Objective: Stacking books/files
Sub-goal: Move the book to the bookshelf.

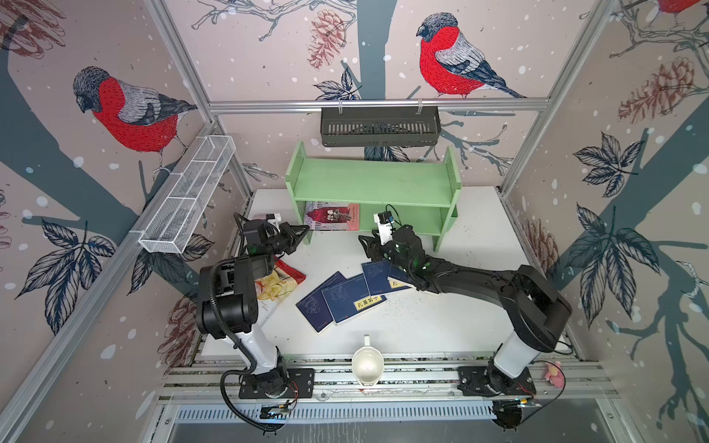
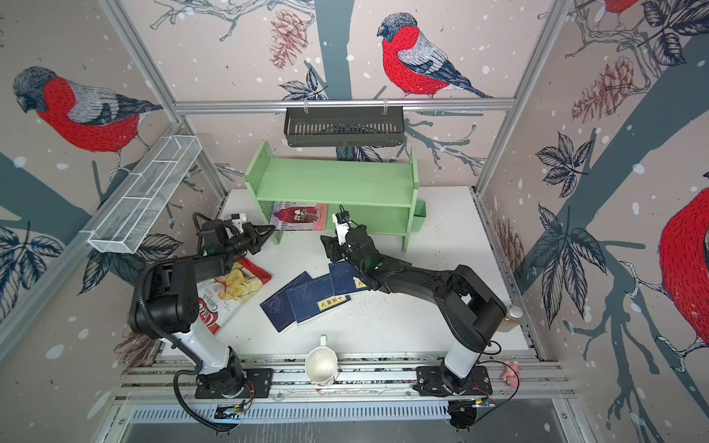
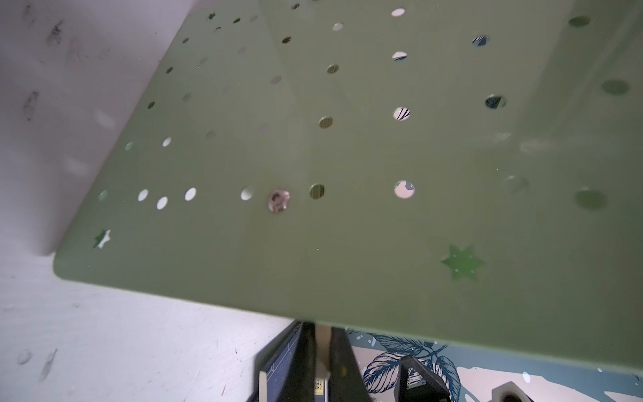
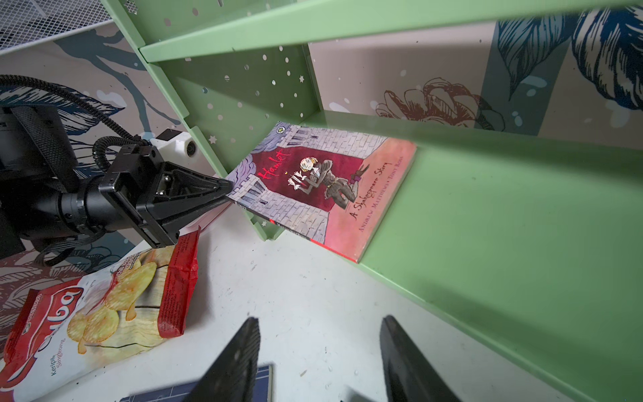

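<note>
A pink-and-red illustrated book (image 1: 333, 216) (image 2: 301, 216) (image 4: 323, 188) lies flat on the lower board of the green shelf (image 1: 368, 184) (image 2: 330, 180) (image 4: 487, 226), with one corner sticking out past the front edge. My left gripper (image 1: 305, 229) (image 2: 272, 229) (image 4: 228, 189) (image 3: 322, 325) is closed on that corner, holding it beside the shelf's perforated side panel (image 3: 348, 226). Several navy-blue books (image 1: 347, 299) (image 2: 318, 299) lie fanned and overlapping mid-table. My right gripper (image 1: 362, 239) (image 2: 324, 239) (image 4: 320, 320) hangs open and empty over bare table just beyond their far edge (image 4: 264, 379).
A red crisp bag (image 1: 276, 284) (image 2: 234, 291) (image 4: 104, 313) lies under the left arm. A white cup (image 1: 367, 364) stands at the front edge. A black basket (image 1: 380, 126) hangs at the back and a white mesh basket (image 1: 188, 195) on the left wall.
</note>
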Controlling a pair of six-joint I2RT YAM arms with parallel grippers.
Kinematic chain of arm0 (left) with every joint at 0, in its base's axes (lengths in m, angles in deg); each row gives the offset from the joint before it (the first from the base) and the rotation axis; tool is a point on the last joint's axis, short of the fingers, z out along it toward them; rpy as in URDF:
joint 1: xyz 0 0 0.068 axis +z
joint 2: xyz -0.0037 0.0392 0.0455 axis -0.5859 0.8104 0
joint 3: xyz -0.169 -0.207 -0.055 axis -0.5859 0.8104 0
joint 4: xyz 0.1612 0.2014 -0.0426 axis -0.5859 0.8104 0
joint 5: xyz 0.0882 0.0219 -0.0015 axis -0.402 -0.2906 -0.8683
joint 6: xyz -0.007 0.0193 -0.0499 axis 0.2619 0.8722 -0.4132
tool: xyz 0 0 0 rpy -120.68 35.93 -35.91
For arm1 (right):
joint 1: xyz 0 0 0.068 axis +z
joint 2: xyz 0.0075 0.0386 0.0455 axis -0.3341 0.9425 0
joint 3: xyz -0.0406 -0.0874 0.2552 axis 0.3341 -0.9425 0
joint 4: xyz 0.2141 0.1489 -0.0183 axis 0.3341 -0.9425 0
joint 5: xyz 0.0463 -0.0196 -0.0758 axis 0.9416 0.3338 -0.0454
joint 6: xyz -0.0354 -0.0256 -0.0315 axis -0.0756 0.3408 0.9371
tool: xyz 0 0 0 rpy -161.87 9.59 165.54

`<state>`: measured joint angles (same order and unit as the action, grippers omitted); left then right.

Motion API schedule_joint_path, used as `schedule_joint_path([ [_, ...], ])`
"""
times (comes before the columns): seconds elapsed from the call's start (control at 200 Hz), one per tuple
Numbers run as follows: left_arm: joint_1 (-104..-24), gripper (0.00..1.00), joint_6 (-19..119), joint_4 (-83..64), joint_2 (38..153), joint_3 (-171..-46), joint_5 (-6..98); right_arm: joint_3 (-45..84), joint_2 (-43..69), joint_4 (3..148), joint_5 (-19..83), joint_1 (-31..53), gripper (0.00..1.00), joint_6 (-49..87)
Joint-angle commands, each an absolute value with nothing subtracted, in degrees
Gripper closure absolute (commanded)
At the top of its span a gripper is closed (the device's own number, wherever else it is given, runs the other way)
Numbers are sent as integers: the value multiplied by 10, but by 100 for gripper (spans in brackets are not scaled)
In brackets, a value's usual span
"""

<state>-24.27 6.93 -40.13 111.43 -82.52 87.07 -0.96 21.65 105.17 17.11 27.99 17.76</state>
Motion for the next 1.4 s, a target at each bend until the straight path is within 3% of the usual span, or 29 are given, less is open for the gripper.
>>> schedule_joint_path([
  [0.0,-240,100,102,-369,1115,-833,861,-11,211,1069,165,281,43,173],
  [0.33,-241,100,112,-338,1128,-853,851,-11,211,1073,166,282,43,171],
  [0.585,-240,57,99,-347,1108,-844,851,-16,208,1076,162,282,42,170],
  [0.765,-240,44,111,-316,1082,-838,850,-19,208,1081,161,283,42,168],
  [1.051,-240,40,215,-153,1002,-851,815,-33,176,1054,151,287,41,166],
  [1.216,-250,41,371,30,941,-864,783,-38,113,919,110,299,43,127],
  [1.391,-300,42,496,155,951,-859,772,-63,66,799,162,298,42,60],
])
